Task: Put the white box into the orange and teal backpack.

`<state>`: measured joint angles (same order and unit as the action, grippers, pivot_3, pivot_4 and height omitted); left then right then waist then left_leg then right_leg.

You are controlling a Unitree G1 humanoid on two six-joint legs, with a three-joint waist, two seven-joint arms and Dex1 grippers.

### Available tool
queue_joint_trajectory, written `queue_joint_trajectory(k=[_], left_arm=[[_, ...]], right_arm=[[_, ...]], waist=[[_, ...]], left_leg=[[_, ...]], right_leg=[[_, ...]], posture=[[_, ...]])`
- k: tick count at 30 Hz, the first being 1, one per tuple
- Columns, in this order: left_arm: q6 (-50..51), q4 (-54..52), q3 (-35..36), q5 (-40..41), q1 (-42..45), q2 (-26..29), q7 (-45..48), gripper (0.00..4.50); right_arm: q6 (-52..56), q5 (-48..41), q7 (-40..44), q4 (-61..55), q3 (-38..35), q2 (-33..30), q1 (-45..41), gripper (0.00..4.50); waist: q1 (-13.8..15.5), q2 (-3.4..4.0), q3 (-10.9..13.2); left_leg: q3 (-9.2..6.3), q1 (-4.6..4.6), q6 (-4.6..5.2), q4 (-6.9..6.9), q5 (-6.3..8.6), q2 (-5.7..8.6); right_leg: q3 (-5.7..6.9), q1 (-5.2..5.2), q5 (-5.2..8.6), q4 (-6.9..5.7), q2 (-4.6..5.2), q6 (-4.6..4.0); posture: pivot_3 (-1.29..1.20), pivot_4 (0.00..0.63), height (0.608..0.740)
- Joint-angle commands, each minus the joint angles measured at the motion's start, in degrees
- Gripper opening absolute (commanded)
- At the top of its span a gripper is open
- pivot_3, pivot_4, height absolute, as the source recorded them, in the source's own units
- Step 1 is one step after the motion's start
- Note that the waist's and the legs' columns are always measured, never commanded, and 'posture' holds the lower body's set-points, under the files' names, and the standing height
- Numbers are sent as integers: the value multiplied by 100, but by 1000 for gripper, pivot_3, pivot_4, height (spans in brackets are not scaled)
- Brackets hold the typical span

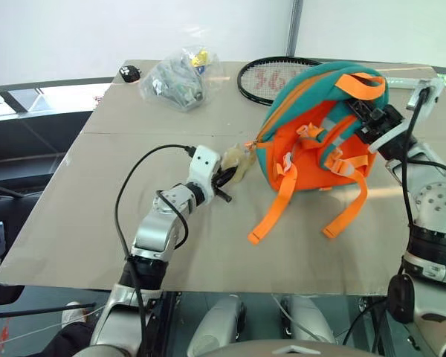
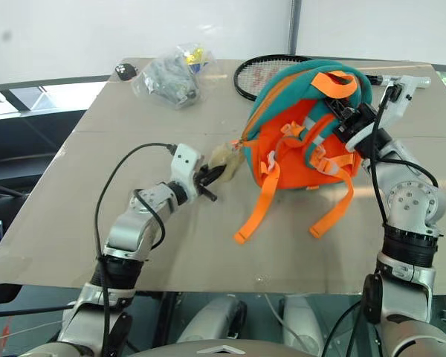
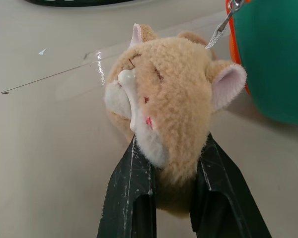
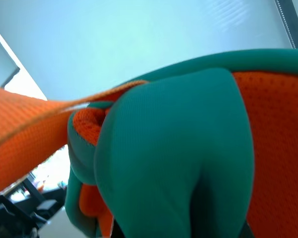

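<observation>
The orange and teal backpack (image 1: 321, 130) sits bulging on the right half of the worktop (image 1: 74, 223), straps trailing toward the near edge. Left gripper (image 1: 224, 178) has its jaws pinching the plush toy (image 3: 164, 104) beside the pack. Right gripper (image 1: 368, 119) jaws are clamped on the pack's top fabric. Racket (image 1: 264, 78) and clear bag (image 1: 175, 82) lie along the far edge; plenty of bare room on the near left.
</observation>
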<state>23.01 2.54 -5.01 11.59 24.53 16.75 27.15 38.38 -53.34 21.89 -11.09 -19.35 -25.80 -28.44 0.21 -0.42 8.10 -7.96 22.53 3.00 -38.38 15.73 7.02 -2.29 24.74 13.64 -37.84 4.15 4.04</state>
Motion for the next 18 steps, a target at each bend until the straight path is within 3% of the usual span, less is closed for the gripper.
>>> queue_joint_trajectory(k=[1,2,3,4,5,7,8,10,11,12,18], left_arm=[[-373,-64,441,385,-3,-44,216,200],[-432,-133,530,510,-26,-25,341,200],[-525,-179,603,568,-49,7,426,200],[-454,-325,700,762,-130,112,649,200],[-421,-455,779,903,-205,203,828,1248],[-248,-718,895,1153,-340,347,1023,1908],[-83,-966,975,1306,-485,509,1141,2576],[316,-1425,1151,1656,-782,790,1315,3306],[441,-1571,1201,1772,-884,873,1345,3913],[555,-1752,1291,1877,-1050,992,1362,4458],[337,-2500,1926,1941,-2775,1687,1757,4458]], right_arm=[[-579,1107,776,-734,687,-678,644,0],[-813,1403,856,-754,874,-737,778,0],[-977,1557,916,-751,980,-725,866,698],[-1241,1914,1081,-778,1237,-827,1023,1012],[-1461,2207,1241,-797,1431,-923,1159,1510],[-1720,2493,1395,-803,1527,-1014,1354,2392],[-1634,2340,1430,-858,1290,-1078,1498,2986],[-1450,2082,1589,-1005,871,-1269,1837,3731],[-1399,2014,1662,-1065,755,-1342,1962,4342],[-1353,1931,1808,-1127,579,-1470,2188,4500],[-1683,1950,2949,-980,-607,-2181,3866,4500]], waist=[[-25,0,0],[-62,-1,0],[-107,0,-1],[-133,1,-1],[-142,2,-2],[-145,2,-2],[-138,1,-2],[-106,1,-2],[-89,1,-1],[-70,1,-1],[26,4,1]], left_leg=[[2,0,1,1,1,0],[9,0,1,3,1,0],[10,0,1,3,1,-1],[15,-7,0,3,0,-2],[25,-15,0,4,0,-5],[28,-28,0,8,0,-9],[30,-36,0,10,0,-9],[29,-37,0,9,1,-10],[28,-35,1,10,1,-9],[27,-34,2,11,2,-9],[27,-63,7,32,6,-12]], right_leg=[[0,2,0,2,-1,0],[0,6,0,1,-1,0],[0,8,0,-1,-2,0],[-3,8,0,-7,-4,0],[-8,7,0,-15,-6,0],[-11,0,0,-18,-9,0],[-13,-6,0,-16,-10,0],[-13,-10,0,-12,-10,0],[-13,-11,0,-9,-8,0],[-14,-12,0,-4,-8,0],[-20,-45,1,19,-9,0]], posture=[[0,150,739],[0,150,739],[0,150,739],[0,150,739],[0,150,739],[0,150,739],[0,150,739],[0,150,739],[0,150,739],[0,150,739],[0,150,739]])
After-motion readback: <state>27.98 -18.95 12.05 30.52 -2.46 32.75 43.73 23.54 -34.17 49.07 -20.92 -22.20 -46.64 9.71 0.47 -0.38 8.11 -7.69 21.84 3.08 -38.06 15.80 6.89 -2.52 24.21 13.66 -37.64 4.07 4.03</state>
